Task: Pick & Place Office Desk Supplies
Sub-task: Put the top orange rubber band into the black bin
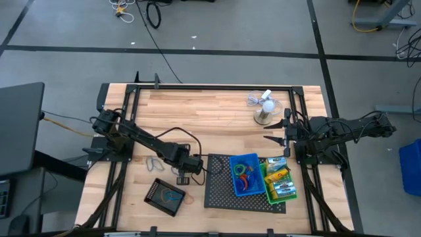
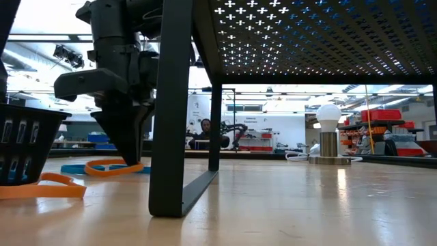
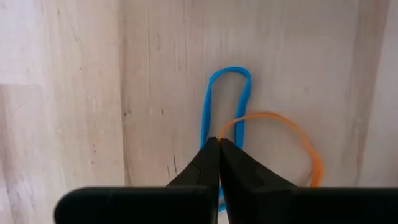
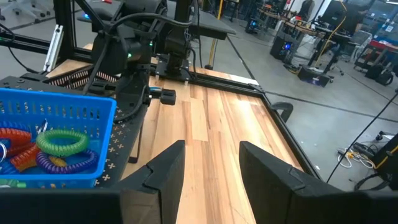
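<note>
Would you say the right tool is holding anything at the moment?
No, the right tool stands open over bare table, with nothing between its fingers.

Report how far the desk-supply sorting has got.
Done: coiled bands lie in the blue bin, boxes in the green bin. In hand: left tool is shut where the orange band crosses the blue band. Left: both bands on the table; right tool waits open.

counts on the desk

three small bins are counted: one blue bin (image 1: 245, 174), one green bin (image 1: 279, 182), one black bin (image 1: 165, 196). two rubber-band loops, one blue loop (image 3: 226, 99) and one orange loop (image 3: 280, 134), are seen together. one lamp (image 1: 265, 108) is seen.
</note>
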Robot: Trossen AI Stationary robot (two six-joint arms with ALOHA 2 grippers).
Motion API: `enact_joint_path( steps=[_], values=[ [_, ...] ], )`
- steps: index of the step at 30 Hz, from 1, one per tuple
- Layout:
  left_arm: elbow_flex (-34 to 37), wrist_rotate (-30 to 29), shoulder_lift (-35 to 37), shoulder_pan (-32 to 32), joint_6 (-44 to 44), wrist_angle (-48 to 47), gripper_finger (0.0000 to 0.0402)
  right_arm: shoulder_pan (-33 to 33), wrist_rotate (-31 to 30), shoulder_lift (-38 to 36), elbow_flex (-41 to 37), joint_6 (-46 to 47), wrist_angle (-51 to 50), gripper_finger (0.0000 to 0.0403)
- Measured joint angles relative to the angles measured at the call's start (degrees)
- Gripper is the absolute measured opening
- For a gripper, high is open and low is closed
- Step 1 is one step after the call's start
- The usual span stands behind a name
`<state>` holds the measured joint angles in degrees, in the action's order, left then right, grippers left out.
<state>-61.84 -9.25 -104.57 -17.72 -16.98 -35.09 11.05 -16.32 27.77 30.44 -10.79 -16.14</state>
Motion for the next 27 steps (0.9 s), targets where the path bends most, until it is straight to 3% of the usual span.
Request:
enact_joint_path(
  steps=[8, 17, 21, 27],
  values=[
    [-1.9, -6.1, 2.5, -1.2, -2.2, -4.8, 0.0003, 0.0, 0.0, 0.0, 0.0, 0.0, 0.0, 0.016],
    [-10.5, -10.7, 6.1, -5.5, -8.0, -21.6, 0.0002, 0.0, 0.0, 0.0, 0.0, 0.0, 0.0, 0.016],
    [-14.6, -9.2, 7.4, -9.8, -13.5, -30.3, 0.0001, 0.0, 0.0, 0.0, 0.0, 0.0, 0.0, 0.016],
    [-19.1, -1.1, 8.0, -17.0, -19.9, -33.2, 0.0001, 0.0, 0.0, 0.0, 0.0, -0.2, 0.0, 0.016]
  ],
)
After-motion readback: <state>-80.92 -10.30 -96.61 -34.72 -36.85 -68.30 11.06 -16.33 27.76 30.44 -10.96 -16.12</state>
